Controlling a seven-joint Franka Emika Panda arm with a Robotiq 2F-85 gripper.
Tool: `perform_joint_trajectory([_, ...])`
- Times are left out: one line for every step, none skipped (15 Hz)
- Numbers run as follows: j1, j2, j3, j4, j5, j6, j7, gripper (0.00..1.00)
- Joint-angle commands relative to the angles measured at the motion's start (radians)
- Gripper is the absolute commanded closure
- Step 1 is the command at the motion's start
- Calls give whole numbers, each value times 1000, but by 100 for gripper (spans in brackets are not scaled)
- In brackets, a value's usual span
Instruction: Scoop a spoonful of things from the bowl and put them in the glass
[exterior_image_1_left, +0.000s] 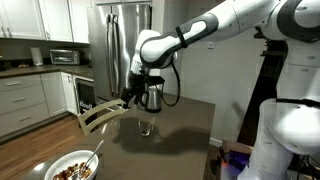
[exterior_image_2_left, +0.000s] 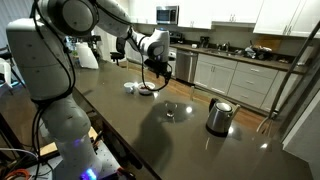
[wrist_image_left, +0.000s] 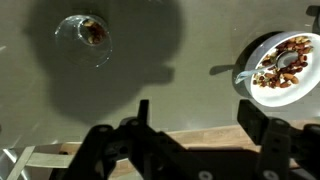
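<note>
Above the dark table (wrist_image_left: 200, 40), the spread fingers (wrist_image_left: 265, 135) are cut off at the bottom edge.

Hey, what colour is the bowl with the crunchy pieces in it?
White, with a plain rim. The bowl shows best in the wrist view.

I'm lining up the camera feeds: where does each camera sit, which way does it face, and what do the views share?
An exterior view: low at the end of the table, near the bowl, facing the fridge; the arm shows.
An exterior view: beside the robot's base, looking along the table toward the kitchen counters; base and arm show.
Wrist view: above the table, looking down; the open fingers show at its bottom edge.
Shared: all three show bowl and glass; both exterior views show the kettle.
</note>
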Motion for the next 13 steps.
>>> perform_joint_trajectory([-20, -73, 8, -30, -78, -30, 68, 0])
perform_joint_trajectory([-23, -92, 8, -36, -95, -31, 81, 0])
perform_joint_trajectory([-25, -108, 8, -41, -109, -32, 90, 0])
perform_joint_trajectory([-29, -133, 7, -53, -122, -31, 102, 0])
perform_joint_trajectory([-32, -153, 7, -64, -132, -29, 111, 0])
perform_joint_trajectory([-39, -187, 6, -88, -146, -25, 125, 0])
perform_joint_trajectory([-46, -222, 5, -113, -153, -26, 133, 0])
perform_joint_trajectory([-59, -280, 0, -164, -165, -22, 147, 0])
perform_joint_trajectory([-71, -325, -3, -202, -170, -22, 159, 0])
perform_joint_trajectory([-55, -208, 5, -101, -133, -19, 115, 0])
perform_joint_trajectory([-65, -249, 1, -134, -136, -21, 119, 0])
perform_joint_trajectory([-70, -282, -2, -161, -136, -20, 119, 0])
perform_joint_trajectory([-73, -304, -3, -179, -135, -21, 119, 0])
